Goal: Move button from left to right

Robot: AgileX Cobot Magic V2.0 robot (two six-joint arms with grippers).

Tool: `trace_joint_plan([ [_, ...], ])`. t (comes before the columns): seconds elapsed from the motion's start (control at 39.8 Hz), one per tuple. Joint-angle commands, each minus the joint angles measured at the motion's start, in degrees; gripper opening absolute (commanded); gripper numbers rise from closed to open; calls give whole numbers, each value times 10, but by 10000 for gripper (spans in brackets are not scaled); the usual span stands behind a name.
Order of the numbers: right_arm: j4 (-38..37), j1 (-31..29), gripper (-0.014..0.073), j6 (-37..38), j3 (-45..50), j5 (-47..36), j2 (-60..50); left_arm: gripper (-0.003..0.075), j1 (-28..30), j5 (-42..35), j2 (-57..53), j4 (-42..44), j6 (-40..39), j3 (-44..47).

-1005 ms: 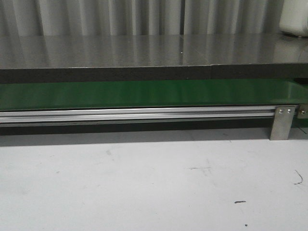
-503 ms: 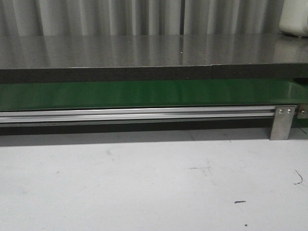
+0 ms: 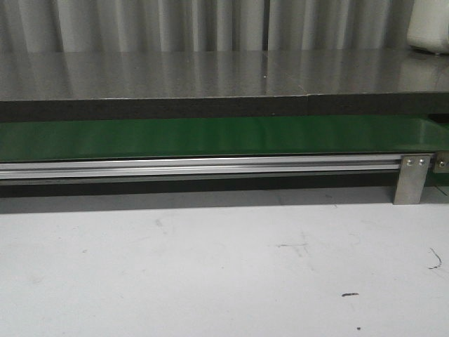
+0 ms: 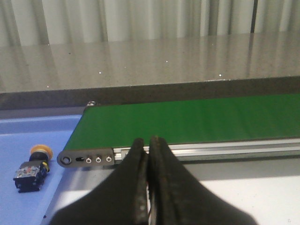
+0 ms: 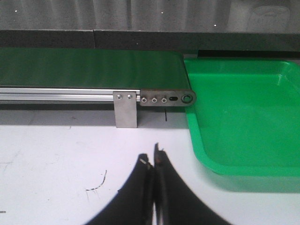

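Nothing had shifted across the front view from a second before; belt, rail and tabletop sat exactly as they were, and neither arm showed there.

Farthest left, the button (image 4: 32, 165) lay on a blue tray (image 4: 28, 136), near the tray's edge that faces the conveyor, its orange-yellow cap pointing away from the camera and its black body nearer. It stood apart from the belt's end and untouched. Just beside the tray began the green belt (image 4: 187, 119), its rounded end held by a dark end plate (image 4: 86, 159) with small holes. The left gripper (image 4: 149, 173) hovered over the white table (image 4: 243, 197) in front of that belt end, its two black fingers pressed together with nothing between them, well apart from the button.

From the front, the belt ran the full width behind an aluminium rail (image 3: 203, 167), with a metal bracket (image 3: 412, 179) standing on the table toward the right end.

At the right end of the belt, a green bin (image 5: 243, 117) sat just beside the roller. The right gripper (image 5: 153, 173) hung over the table in front of the bracket, fingers closed and holding nothing, the tips nearly touching.
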Motion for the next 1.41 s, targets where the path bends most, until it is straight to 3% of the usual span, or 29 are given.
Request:
trace_joint_plan([
  [0.0,1,-4,-70,-7,-5,-57,-9,-21,1,-59,-10,2,0,17],
  [0.18,2,-4,-70,-7,-5,-97,-9,-21,1,-79,-10,2,0,17],
  [0.38,2,-4,-69,-7,-69,-107,-9,-21,1,-181,-10,-77,-3,-13],
  [0.55,2,-4,-67,-7,-205,-37,33,-21,1,-112,28,-69,0,-136],
  [0.78,15,-4,-67,-7,-381,101,210,-21,1,54,173,-31,0,-278],
  [1.11,15,-4,-52,-7,-404,114,243,-16,1,79,217,-26,0,-295],
  [1.16,15,-4,-7,-7,-404,113,243,22,1,78,217,-21,0,-295],
  [1.26,15,-4,192,-7,-404,113,243,201,1,79,217,-13,0,-295],
  [1.38,15,-4,488,-7,-404,113,243,572,1,79,217,-13,0,-295],
])
